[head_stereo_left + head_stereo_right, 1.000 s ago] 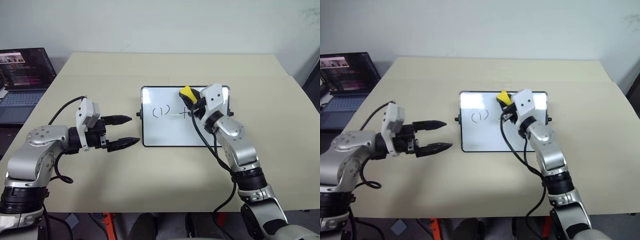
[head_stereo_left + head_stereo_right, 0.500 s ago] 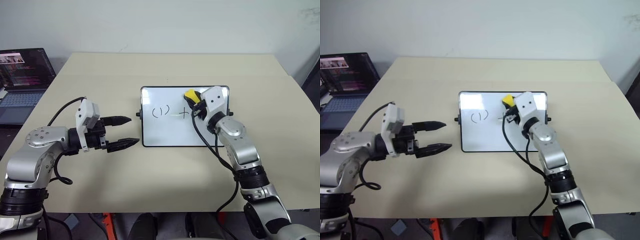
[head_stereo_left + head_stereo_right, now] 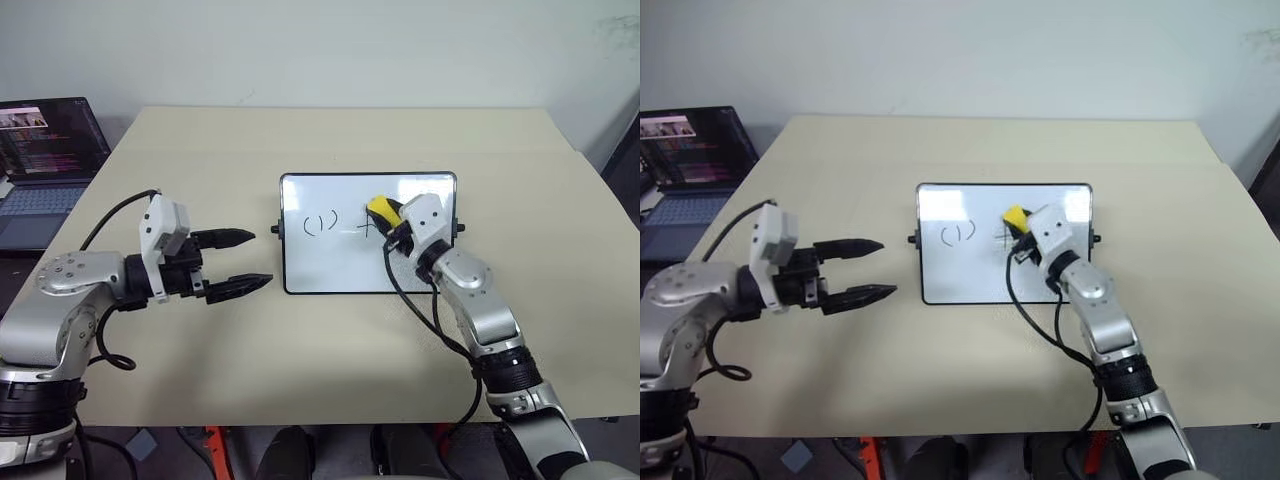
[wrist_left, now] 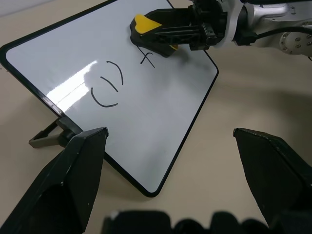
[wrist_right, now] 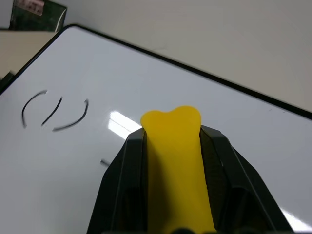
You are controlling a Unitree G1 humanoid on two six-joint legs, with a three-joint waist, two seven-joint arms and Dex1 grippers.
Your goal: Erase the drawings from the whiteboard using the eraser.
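Observation:
The whiteboard (image 3: 330, 268) stands tilted at the table's middle on small side knobs. On it are the drawings: "(1)" (image 3: 322, 223) and a plus sign (image 3: 366, 228). My right gripper (image 3: 387, 216) is shut on the yellow eraser (image 3: 379, 208), which is pressed low against the board just beside the plus sign (image 4: 147, 59). I cannot tell for sure whether it touches. The right wrist view shows the eraser (image 5: 173, 146) clamped between both fingers, with "(1)" (image 5: 53, 109) beyond it. My left gripper (image 3: 250, 258) hovers open to the left of the board, holding nothing.
An open laptop (image 3: 45, 150) sits on a separate surface beyond the table's left edge. The beige table (image 3: 330, 350) has bare room in front of and behind the board.
My right gripper has lowered the eraser down the board, from near its top edge to beside the plus sign. The left gripper has stayed open in about the same place.

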